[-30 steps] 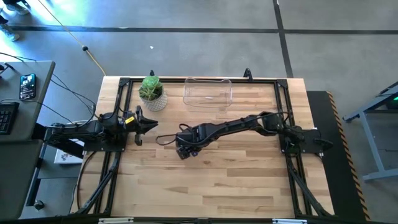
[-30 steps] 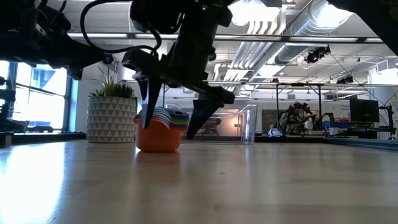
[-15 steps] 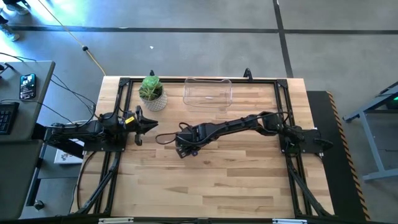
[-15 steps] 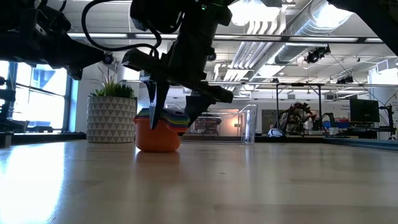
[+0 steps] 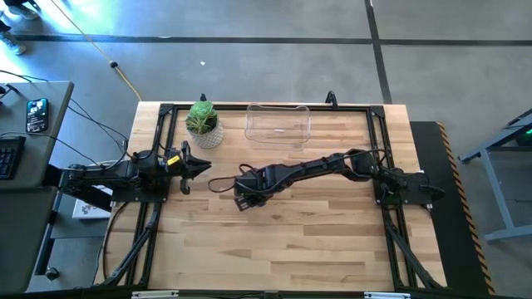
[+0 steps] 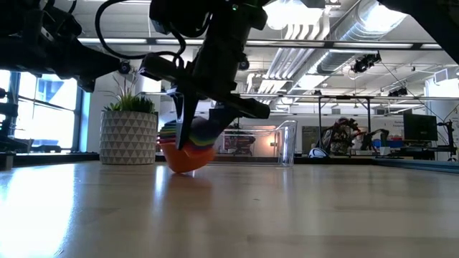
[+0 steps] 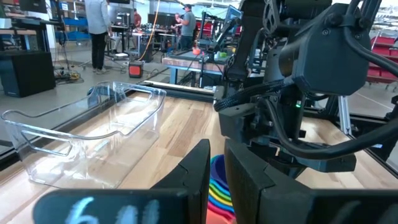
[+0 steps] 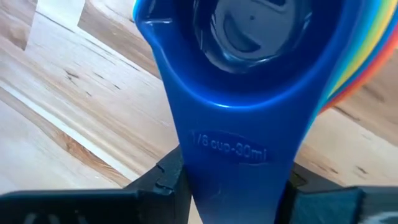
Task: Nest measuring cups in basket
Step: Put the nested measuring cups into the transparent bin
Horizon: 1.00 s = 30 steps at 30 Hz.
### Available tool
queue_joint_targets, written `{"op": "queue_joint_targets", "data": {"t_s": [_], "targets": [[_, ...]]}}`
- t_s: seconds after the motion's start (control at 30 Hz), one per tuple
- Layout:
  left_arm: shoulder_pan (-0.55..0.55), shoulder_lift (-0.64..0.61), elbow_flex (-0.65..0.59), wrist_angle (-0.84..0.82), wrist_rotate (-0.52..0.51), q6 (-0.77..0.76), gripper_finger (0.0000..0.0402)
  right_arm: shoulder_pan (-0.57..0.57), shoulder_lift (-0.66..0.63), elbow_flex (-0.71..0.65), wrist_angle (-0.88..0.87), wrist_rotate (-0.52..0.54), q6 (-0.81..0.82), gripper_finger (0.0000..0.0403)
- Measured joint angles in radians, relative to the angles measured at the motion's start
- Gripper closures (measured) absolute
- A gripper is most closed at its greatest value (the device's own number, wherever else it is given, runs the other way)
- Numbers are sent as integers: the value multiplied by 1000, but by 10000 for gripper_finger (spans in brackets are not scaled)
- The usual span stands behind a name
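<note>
Right wrist view, nearest of all: the right gripper (image 8: 239, 186) has closed its two dark fingers (image 8: 165, 180) onto the flat handles of the nested stack of coloured plastic measuring cups (image 8: 249, 81), the blue scoop uppermost with rainbow rims fanning out beneath it. A second ago those fingers stood wide on either side of the stack; half a second ago they were narrowing; now they pinch the handles.

From the low view the result is plain: the stack (image 6: 186, 147), which sat flat on the light wooden tabletop (image 6: 229, 215), now tips, its orange bottom cup rocked onto one edge. I judge the grasp made and the lift about to begin.

Farther back stand the whitish patterned pot with a green plant (image 6: 129, 132) and, beyond the stack, the clear rectangular plastic basket (image 6: 276, 143), apart from the cups and holding nothing that I can see.

Seen from above, the right gripper (image 5: 243, 197) is near mid-table, the basket (image 5: 278, 123) at the far edge. The left gripper (image 5: 198, 167) waits at the left side, unchanged, fingers narrow around nothing. The carry to the basket remains.
</note>
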Motion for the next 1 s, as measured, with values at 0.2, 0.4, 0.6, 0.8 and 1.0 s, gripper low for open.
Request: {"op": "queue_joint_targets", "data": {"t_s": [0.2, 0.4, 0.6, 0.8, 1.0], "targets": [[0, 0, 0, 0, 0, 0, 364, -5, 0, 0, 24, -35, 22, 296], [0, 0, 0, 0, 0, 0, 364, -9, 0, 0, 65, -55, 23, 366], [0, 0, 0, 0, 0, 0, 364, -10, 0, 0, 73, -57, 42, 377], [0, 0, 0, 0, 0, 0, 364, -10, 0, 0, 75, -53, 60, 373], [0, 0, 0, 0, 0, 0, 364, -10, 0, 0, 94, -54, 41, 375]]}}
